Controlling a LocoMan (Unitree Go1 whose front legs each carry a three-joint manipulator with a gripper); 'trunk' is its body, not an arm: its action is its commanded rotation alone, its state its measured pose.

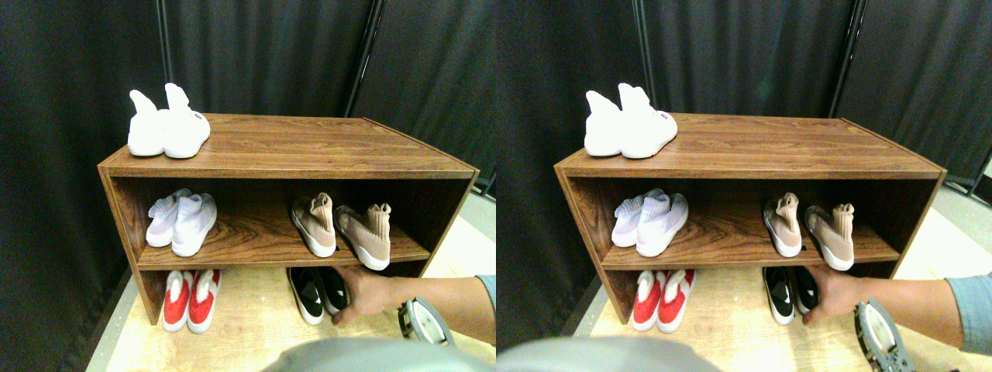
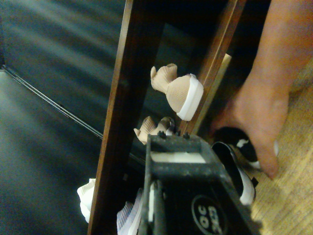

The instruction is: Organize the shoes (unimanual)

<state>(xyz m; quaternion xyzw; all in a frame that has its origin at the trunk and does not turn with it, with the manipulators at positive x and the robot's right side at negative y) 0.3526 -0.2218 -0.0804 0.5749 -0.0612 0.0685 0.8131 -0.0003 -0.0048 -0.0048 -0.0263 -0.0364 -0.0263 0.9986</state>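
Standing against a dark curtain, the wooden shoe rack (image 1: 263, 147) fills the middle of the scene, with a top board, one inner shelf and the floor space beneath. A white high-cuff pair (image 1: 167, 128) sits on the far left of the top board, a pale white pair (image 1: 182, 223) on the left of the shelf, and a red-and-white pair (image 1: 191, 300) on the floor below it. The beige shoes (image 1: 341, 229) stand on the right of the shelf, heels toward the robot; the right one is skewed, its heel hanging past the shelf edge. The black shoes (image 1: 318, 293) lie side by side on the floor under the shelf's right half, long axes running near to far. A person's hand (image 1: 364, 293) reaches in from the right and touches the right black shoe, so it looks like things are being reset. The robot's claw (image 1: 422, 319) hangs low at the near right, just beside that forearm; I cannot tell whether it is spread or pressed together. From the claw, the black pair lies left and slightly farther, the beige pair up and left; the hand is nearer both.
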